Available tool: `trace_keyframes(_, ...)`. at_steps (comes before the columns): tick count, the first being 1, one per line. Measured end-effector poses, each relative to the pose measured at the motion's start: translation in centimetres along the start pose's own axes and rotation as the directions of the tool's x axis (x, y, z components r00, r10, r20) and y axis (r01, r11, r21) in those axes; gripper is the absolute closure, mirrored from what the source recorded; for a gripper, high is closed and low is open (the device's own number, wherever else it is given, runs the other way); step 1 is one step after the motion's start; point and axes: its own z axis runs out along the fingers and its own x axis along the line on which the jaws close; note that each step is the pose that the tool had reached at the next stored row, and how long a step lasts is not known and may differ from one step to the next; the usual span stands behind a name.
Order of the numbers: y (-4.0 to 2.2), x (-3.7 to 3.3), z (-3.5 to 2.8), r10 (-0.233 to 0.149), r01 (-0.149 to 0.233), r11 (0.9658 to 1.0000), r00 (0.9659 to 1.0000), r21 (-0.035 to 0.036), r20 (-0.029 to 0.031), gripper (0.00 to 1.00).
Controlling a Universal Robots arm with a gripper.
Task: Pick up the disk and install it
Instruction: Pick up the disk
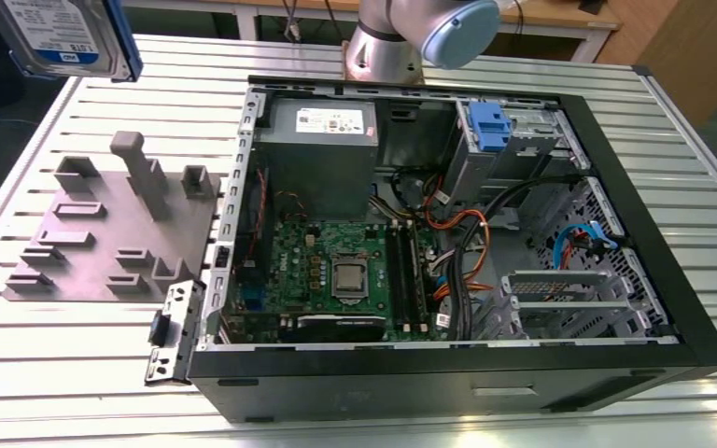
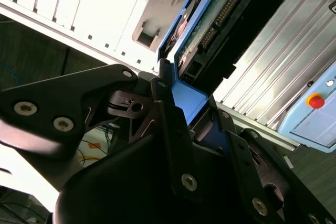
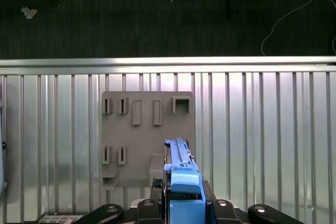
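Note:
The disk (image 1: 66,37), silver with a white-and-blue label and a blue carrier, hangs high at the exterior view's upper left, above the table's far corner. In the first wrist view the disk (image 3: 181,174) is edge-on, over the grey fixture plate (image 3: 147,135). In the second wrist view its green circuit-board side (image 2: 210,24) faces the camera. My gripper (image 2: 191,106) is shut on the disk's blue carrier end, with a black finger (image 2: 168,124) on each side. In the first wrist view the gripper (image 3: 184,205) clamps the carrier the same way.
An open black computer case (image 1: 657,308) lies on the slatted metal table (image 1: 48,327). Inside it are a drive cage with a blue latch (image 1: 489,126), a grey power supply (image 1: 321,140) and a motherboard (image 1: 333,271). The grey fixture plate (image 1: 109,233) sits beside the case. A pendant with a red button (image 2: 315,100) lies nearby.

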Motion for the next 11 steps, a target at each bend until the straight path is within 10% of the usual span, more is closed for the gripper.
trace_keyframes(11,-0.33,-0.01,0.00,0.000,0.000,1.0000,1.0000,-0.0001,0.0000,0.64)
